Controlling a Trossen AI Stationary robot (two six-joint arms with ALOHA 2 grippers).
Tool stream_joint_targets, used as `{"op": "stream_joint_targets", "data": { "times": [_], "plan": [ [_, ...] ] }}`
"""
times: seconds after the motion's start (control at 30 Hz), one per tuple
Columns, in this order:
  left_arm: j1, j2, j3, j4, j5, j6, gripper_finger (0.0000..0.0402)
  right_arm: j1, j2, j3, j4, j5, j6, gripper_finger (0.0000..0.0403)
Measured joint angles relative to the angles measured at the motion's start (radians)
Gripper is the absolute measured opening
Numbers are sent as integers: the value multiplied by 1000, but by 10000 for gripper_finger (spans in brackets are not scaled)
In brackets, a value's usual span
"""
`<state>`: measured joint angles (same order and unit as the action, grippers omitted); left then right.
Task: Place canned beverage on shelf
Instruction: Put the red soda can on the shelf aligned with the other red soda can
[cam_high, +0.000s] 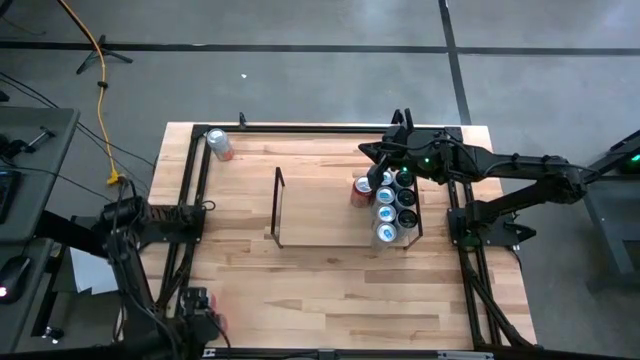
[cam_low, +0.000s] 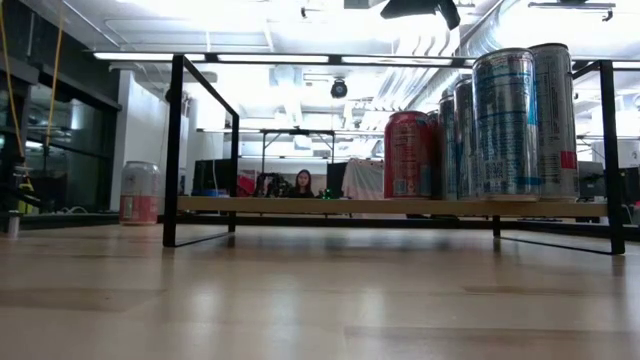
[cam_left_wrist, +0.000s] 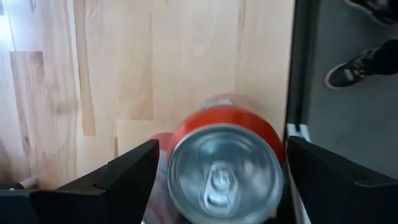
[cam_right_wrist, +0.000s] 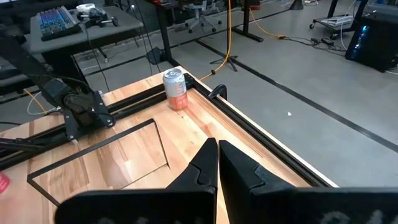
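Left gripper (cam_left_wrist: 217, 155) spread wide astride a red can (cam_left_wrist: 225, 180) at the table (cam_high: 330, 290) edge (contact unclear). Right gripper (cam_right_wrist: 217, 149) pinched shut, empty, over the shelf (cam_high: 278, 205) end holding standing cans (cam_high: 395, 205).

The right gripper (cam_high: 372, 172) hangs over a red can (cam_high: 362, 191) beside cans on the shelf (cam_high: 277, 208); another can (cam_high: 218, 143) stands at the far corner.

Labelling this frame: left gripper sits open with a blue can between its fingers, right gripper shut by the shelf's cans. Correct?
Not quite: the can between the open fingers of the left gripper is red, not blue, as the left wrist view shows. The rest holds: the right gripper is shut, by the cans at the right end of the shelf.
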<state>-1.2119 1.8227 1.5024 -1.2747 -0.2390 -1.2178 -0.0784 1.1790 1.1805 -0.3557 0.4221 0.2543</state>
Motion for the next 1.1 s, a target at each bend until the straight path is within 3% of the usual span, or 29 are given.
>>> {"op": "stream_joint_targets", "data": {
  "times": [0.6, 0.77, 0.97, 1.1],
  "plan": [
    [3, 111, 0, 18, 53, -12, 294, 0, 0, 0, 0, -10, 19, 0],
    [3, 109, 1, 17, 66, -12, 245, 0, 0, 0, 0, -12, 18, 0],
    [23, 94, -2, 8, 78, 3, 245, 0, 0, 0, 0, -12, 16, 0],
    [66, -7, -3, -24, 74, 52, 245, 0, 0, 0, 0, -13, 18, 0]
  ]
}}
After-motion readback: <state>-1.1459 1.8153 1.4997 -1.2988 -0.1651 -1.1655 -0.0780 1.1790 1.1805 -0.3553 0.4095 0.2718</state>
